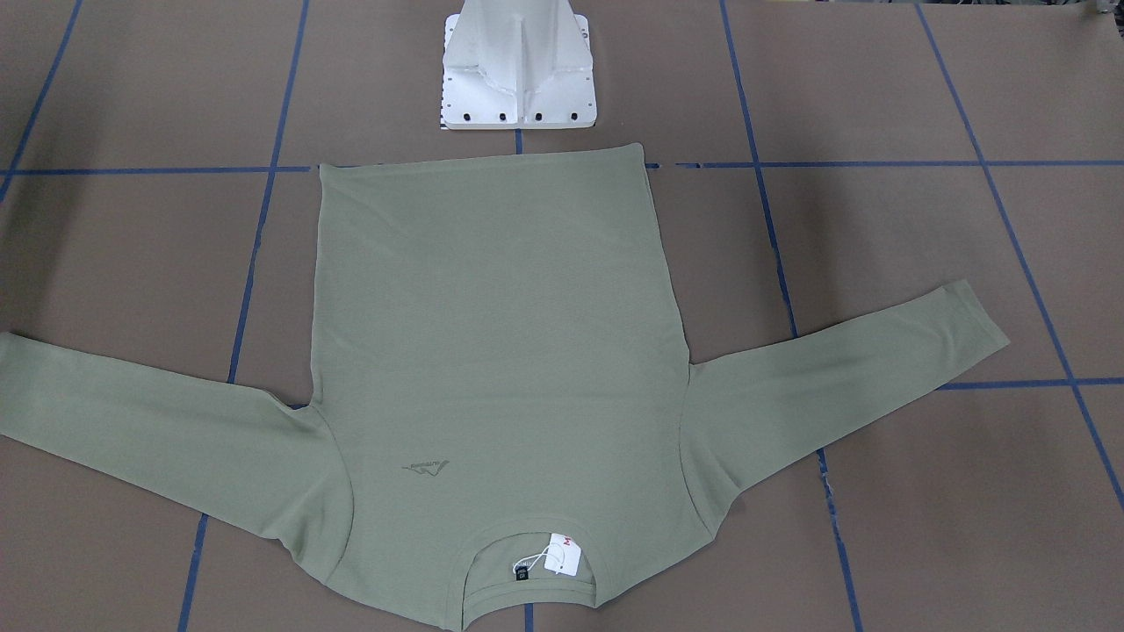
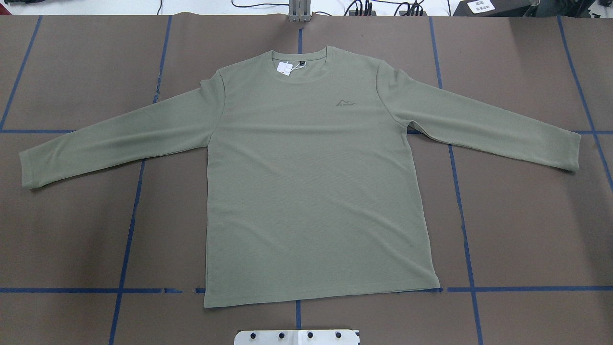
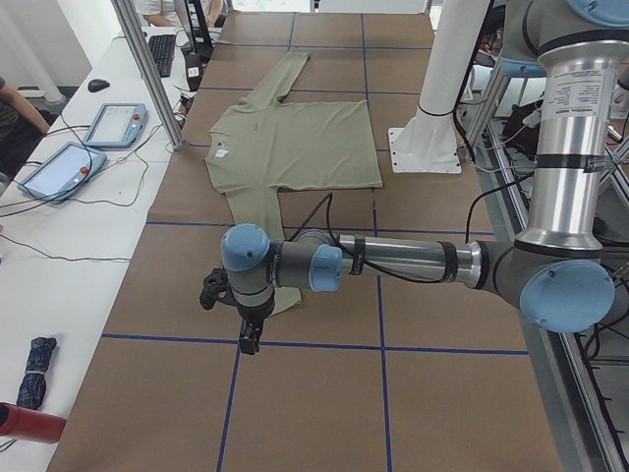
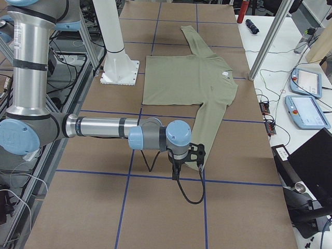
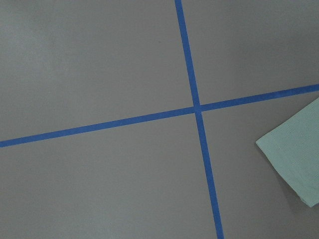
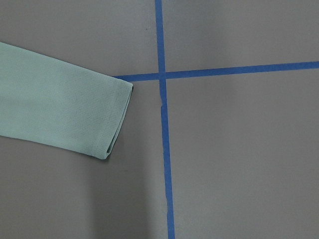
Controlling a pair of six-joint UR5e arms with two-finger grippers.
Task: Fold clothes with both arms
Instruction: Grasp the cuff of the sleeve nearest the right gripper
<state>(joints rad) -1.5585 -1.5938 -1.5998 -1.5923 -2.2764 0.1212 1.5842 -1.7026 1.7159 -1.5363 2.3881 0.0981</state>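
The clothes are one olive-green long-sleeved shirt [image 2: 306, 182] lying flat and face up, both sleeves spread wide, collar and white hang tag [image 2: 284, 68] at the far side from the robot. The left gripper [image 3: 251, 342] hangs over the end of the near sleeve in the exterior left view; I cannot tell if it is open or shut. The right gripper [image 4: 176, 171] hangs by the other sleeve's end in the exterior right view, its state equally unclear. The left wrist view catches a cuff corner [image 5: 296, 159]. The right wrist view shows the other cuff [image 6: 60, 109].
Blue tape lines [image 2: 462, 215] grid the brown table cover. The white pedestal base [image 1: 518, 70] stands just behind the shirt's hem. A side table holds tablets [image 3: 113, 125] and cables, with a person's arm [image 3: 12, 118] beside it. Aluminium posts [image 3: 147, 69] rise at the table edge.
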